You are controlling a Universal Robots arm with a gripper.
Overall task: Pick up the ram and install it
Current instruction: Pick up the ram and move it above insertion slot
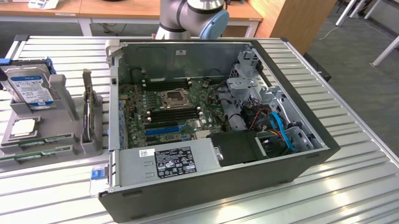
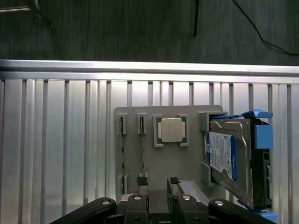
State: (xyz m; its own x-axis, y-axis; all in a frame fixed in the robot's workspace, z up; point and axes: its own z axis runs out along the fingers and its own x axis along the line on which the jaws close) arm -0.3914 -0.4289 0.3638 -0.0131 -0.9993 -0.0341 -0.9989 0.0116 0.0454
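Two ram sticks lie side by side in slots of a grey holder (image 2: 187, 163) that sits on the slatted metal table (image 1: 349, 154) at the exterior view's left, outside the computer. One ram stick (image 2: 141, 149) lies next to a square processor chip (image 2: 170, 129). The other ram stick (image 2: 122, 154) lies by the holder's outer edge. Neither is lifted.

The claw (image 2: 158, 183) hangs over the holder with its two fingers (image 2: 141, 181) well apart and nothing between them. One fingertip is above the end of the stick beside the chip; I cannot tell whether it touches.

One blue-labelled hard drive (image 2: 224, 156) in a blue bracket stands at the holder's far end, close to the chip. Bare slats lie open beyond the holder's outer edge.

To the exterior view's right the single open computer case (image 1: 218, 186) lies just beside the holder. Its board shows black memory slots (image 1: 177, 113) on both sides of the processor socket (image 1: 171, 99). A labelled power supply (image 1: 165, 161) fills the near corner, and cables crowd the right side. The arm's base (image 1: 187, 18) stands at the table's far edge.
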